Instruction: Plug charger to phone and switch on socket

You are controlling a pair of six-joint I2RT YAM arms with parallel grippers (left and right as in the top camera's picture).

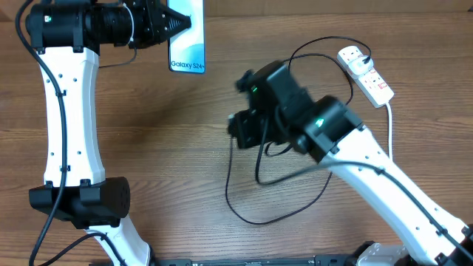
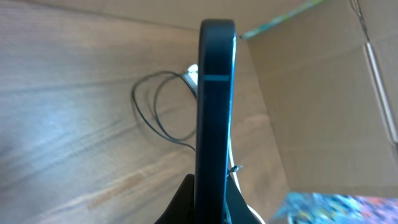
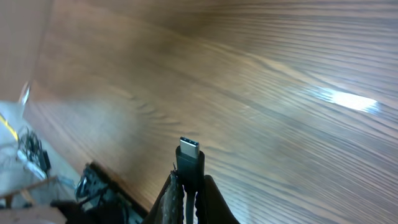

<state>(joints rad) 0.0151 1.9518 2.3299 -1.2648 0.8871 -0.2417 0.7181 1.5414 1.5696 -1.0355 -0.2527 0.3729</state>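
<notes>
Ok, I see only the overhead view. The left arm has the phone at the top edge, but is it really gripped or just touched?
Observer: Gripped. In the left wrist view the phone stands edge-on, clamped between the left jaws at its lower end.
Operator: And the right arm, its body hides the jaws from me. Does it hold something?
Observer: Yes. The right wrist view shows the charger connector pinched in the jaws, its metal tip pointing out over the table.
Operator: Is the tip near the phone already?
Observer: Not in that view; only bare wood lies ahead of the tip, no phone visible.
</notes>
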